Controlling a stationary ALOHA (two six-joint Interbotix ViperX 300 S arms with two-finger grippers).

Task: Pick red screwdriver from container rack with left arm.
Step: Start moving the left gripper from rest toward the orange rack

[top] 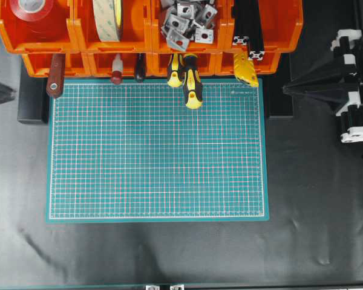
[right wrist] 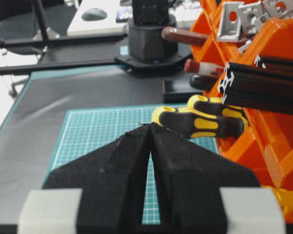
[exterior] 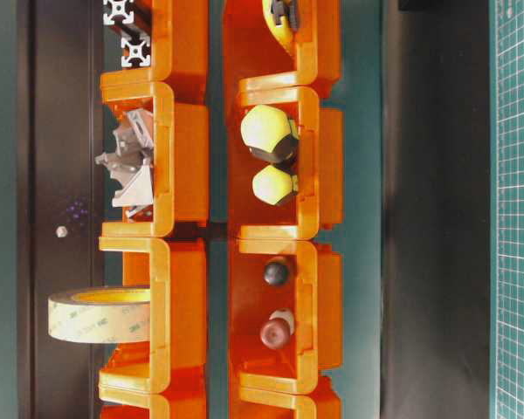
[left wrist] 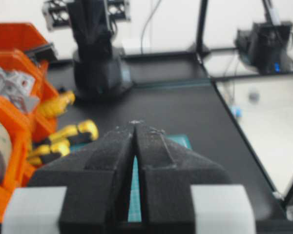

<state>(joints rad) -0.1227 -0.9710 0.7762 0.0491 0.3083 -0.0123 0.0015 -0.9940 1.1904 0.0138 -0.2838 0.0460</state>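
Both arms are at the edges of the bench [top: 169, 254], the left one moving. The left pincer [left wrist: 135, 127] shows its black foam fingers pressed together, nothing between them; in the overhead view only its dark tip pokes in at nine o'clock. The right pincer [right wrist: 150, 127] is pressed together too, empty, resting at about three o'clock.

Up at twelve o'clock stands the container rack [top: 148, 36], two rows of orange bins. The red screwdriver [top: 55, 75] lies in the lower row's bin at roughly eleven o'clock, its rounded handle end hanging out over the corner of the green cutting mat [top: 157, 154]. Just right of it sits a short tool with a white-and-red knob [top: 116, 69], then two yellow-and-black screwdrivers [top: 190, 81] jutting onto the mat. The upper bins hold red tape [top: 33, 12], a beige tape roll [top: 109, 18] and metal brackets [top: 187, 21].
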